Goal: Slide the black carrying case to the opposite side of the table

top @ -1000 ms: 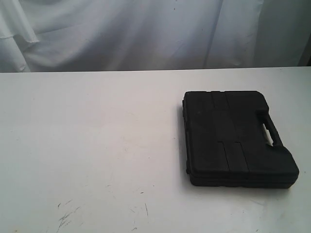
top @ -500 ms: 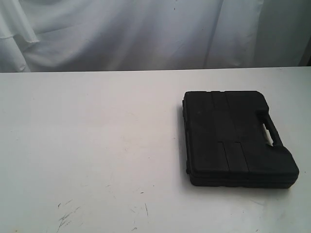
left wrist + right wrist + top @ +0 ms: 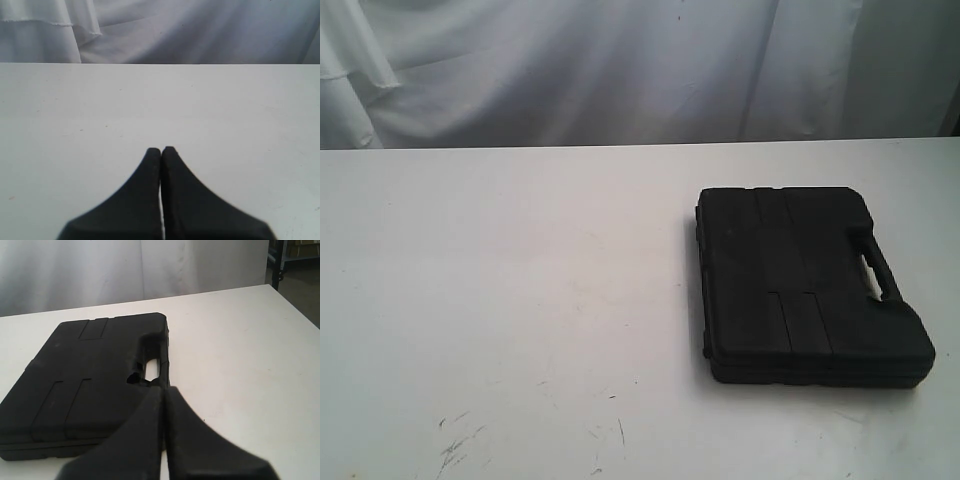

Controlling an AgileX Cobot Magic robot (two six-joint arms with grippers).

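A black carrying case lies flat on the right half of the white table, its handle toward the right edge. The right wrist view shows the same case just ahead of my right gripper, whose fingers are pressed together with nothing between them, near the handle cutout. Over bare tabletop, my left gripper is shut and empty. Neither gripper appears in the exterior view.
White cloth hangs behind the table's far edge. Faint dark scratches mark the near left of the tabletop. Past the table's right end, a dark shelf frame stands on the floor.
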